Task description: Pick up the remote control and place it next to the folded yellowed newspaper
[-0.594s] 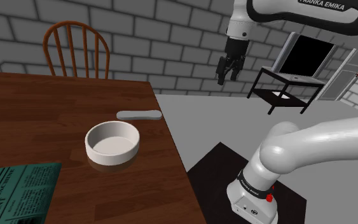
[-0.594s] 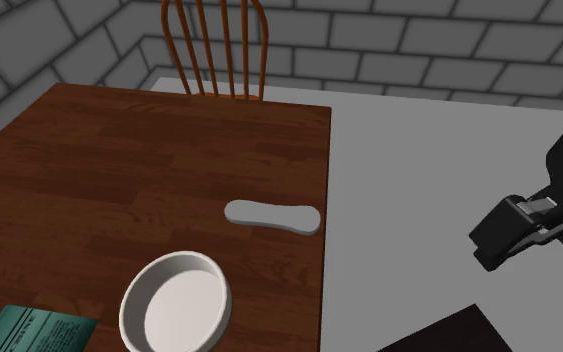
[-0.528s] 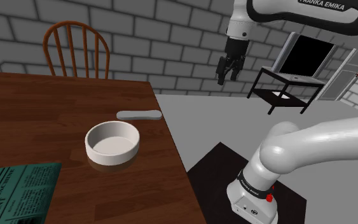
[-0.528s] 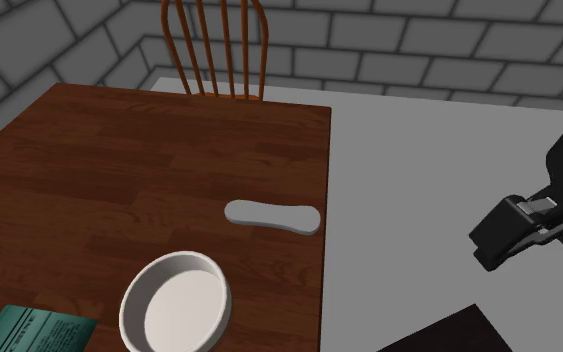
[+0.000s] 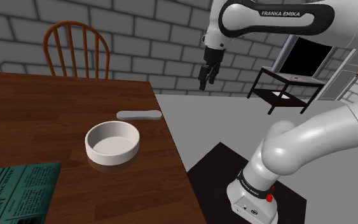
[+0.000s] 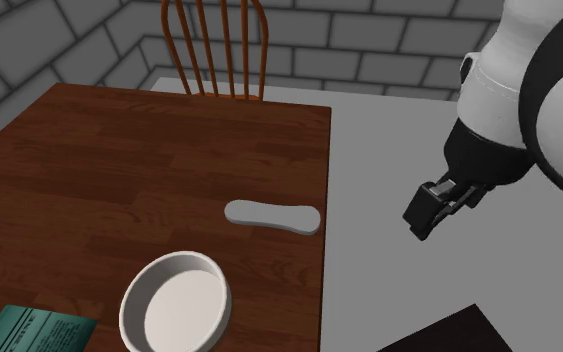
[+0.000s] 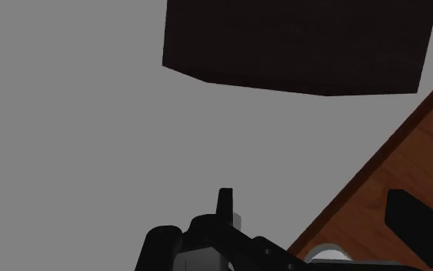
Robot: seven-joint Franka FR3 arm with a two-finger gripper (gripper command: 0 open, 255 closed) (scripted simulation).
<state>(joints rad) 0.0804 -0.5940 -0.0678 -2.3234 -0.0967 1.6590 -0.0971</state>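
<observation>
The remote control (image 5: pixel 138 114) (image 6: pixel 272 215) is a pale grey, elongated bar lying flat near the table's edge, just beyond a white bowl (image 5: pixel 112 141) (image 6: pixel 175 305). The folded newspaper (image 5: pixel 15 191) (image 6: pixel 39 330) looks teal-green and lies at the table's near corner. My gripper (image 5: pixel 203 81) (image 6: pixel 420 222) (image 7: pixel 311 202) hangs high over the grey floor, off the table and well to the right of the remote in the shoulder view. Its fingers stand apart with nothing between them.
A wooden chair (image 5: pixel 75 51) (image 6: pixel 214 48) stands at the far side of the brown table (image 5: pixel 37 108) (image 6: pixel 89 170) (image 7: pixel 414 165). A black shelf unit (image 5: pixel 285 89) and doorway stand behind. A dark mat (image 5: pixel 215 172) (image 7: pixel 299 46) lies under my stand.
The arm has swung toward the table. The gripper has moved left in both exterior views and is nearer the table edge. The remote, bowl and newspaper have not moved.
</observation>
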